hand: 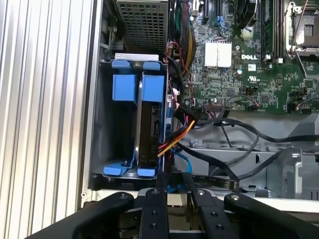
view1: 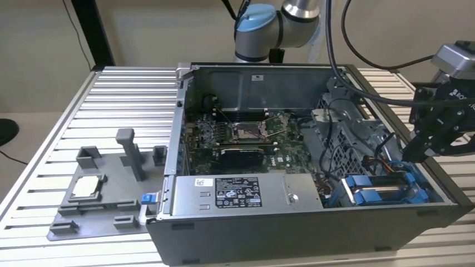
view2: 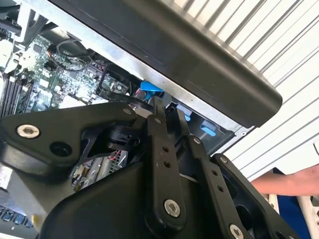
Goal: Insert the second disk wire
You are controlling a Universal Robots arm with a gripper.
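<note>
The gripper [view1: 424, 157] is held over the drive cage [view1: 379, 189] at the corner of the open computer case [view1: 297, 233] on the exterior view's right. In both wrist views the gripper [hand: 179, 177] [view2: 167, 112] is seen just beside the cage's blue tabs, open, but whether it is gripping anything cannot be told. The disk wire [hand: 175, 141], a thin bundle of yellow, orange and red strands, is seen in the first wrist view running from beside the motherboard [hand: 239, 64] to the edge of the disk [hand: 147, 129] seated in the cage, where it is met by the disk. Thick black cables [hand: 239, 132] are looped just beside it. A white label with dark print is carried by the power supply [view1: 245, 192]. Pale lettering is printed on the motherboard. A hand [view2: 291, 183] is seen outside the case.
</note>
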